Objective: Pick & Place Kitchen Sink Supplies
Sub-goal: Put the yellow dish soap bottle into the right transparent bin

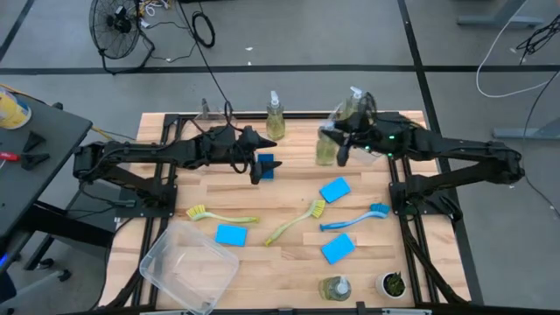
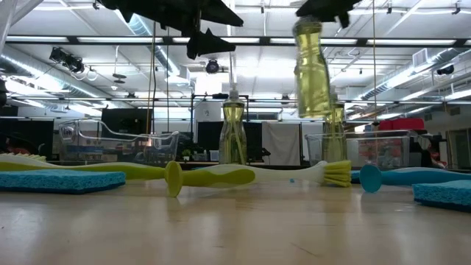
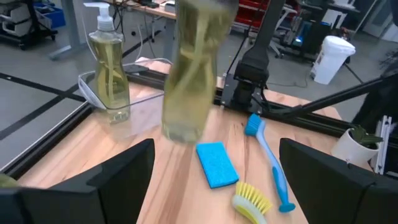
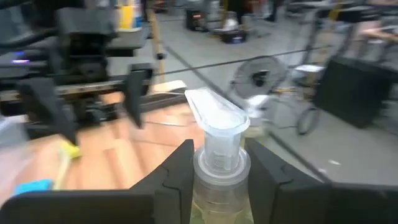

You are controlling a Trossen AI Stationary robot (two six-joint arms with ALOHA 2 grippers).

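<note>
Counted on the worktop point(image 1: 289, 262): four soap bottles point(image 1: 276, 118), four blue sponges point(image 1: 231, 234), three dish brushes point(image 1: 354, 219), three clear bins point(image 1: 188, 267), one potted plant point(image 1: 393, 283).

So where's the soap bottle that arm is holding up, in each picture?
High view: lifted bottle in the right gripper, upper right of the table.
Low view: hanging off the table, upper right of centre.
Left wrist view: blurred, top centre.
Right wrist view: its pump between the fingers.
Shared landmark: standing bottle.
</note>
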